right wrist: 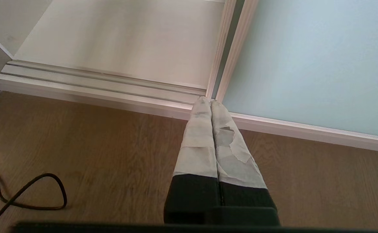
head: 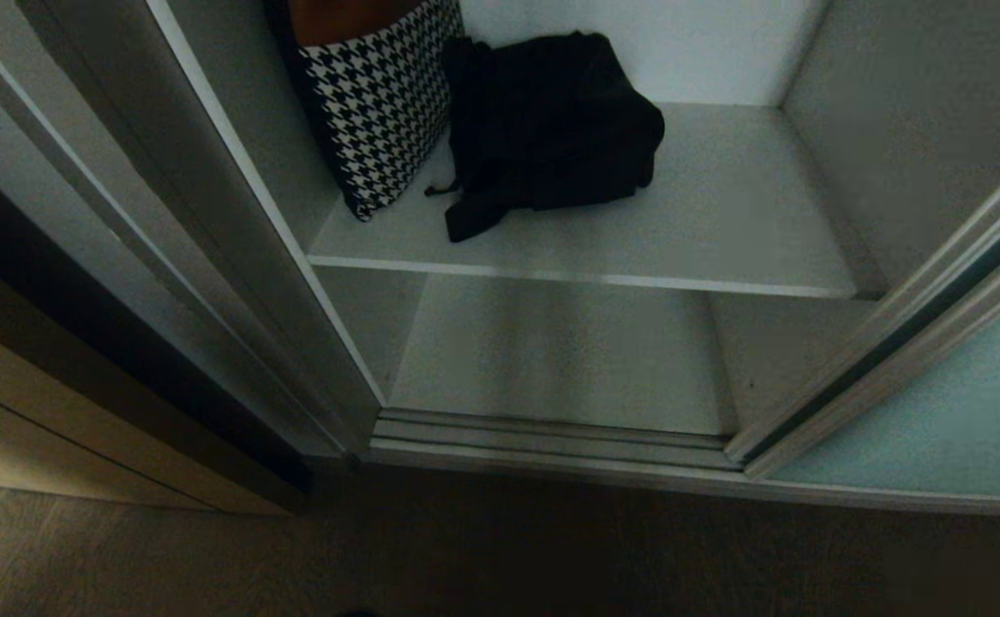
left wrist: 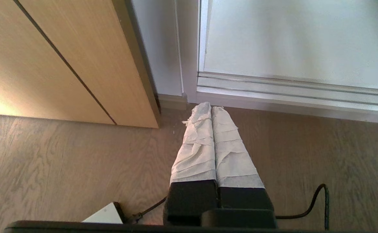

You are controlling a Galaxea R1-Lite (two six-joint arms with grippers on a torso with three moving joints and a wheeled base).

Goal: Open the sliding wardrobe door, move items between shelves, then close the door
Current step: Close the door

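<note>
Black cloth, the bundle (head: 551, 128) lay on the upper shelf (head: 722, 231), touching a checked cushion (head: 380, 103) at its nine o'clock. We saw the door (head: 937, 411) slid aside at four o'clock. Left gripper (left wrist: 211, 108) and right gripper (right wrist: 211, 102) hung pressed together over the floor (left wrist: 62, 168).

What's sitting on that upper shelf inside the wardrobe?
On the shelf: a black fabric bundle with dangling straps, beside a houndstooth cushion. Whatever lies behind them is covered.
</note>
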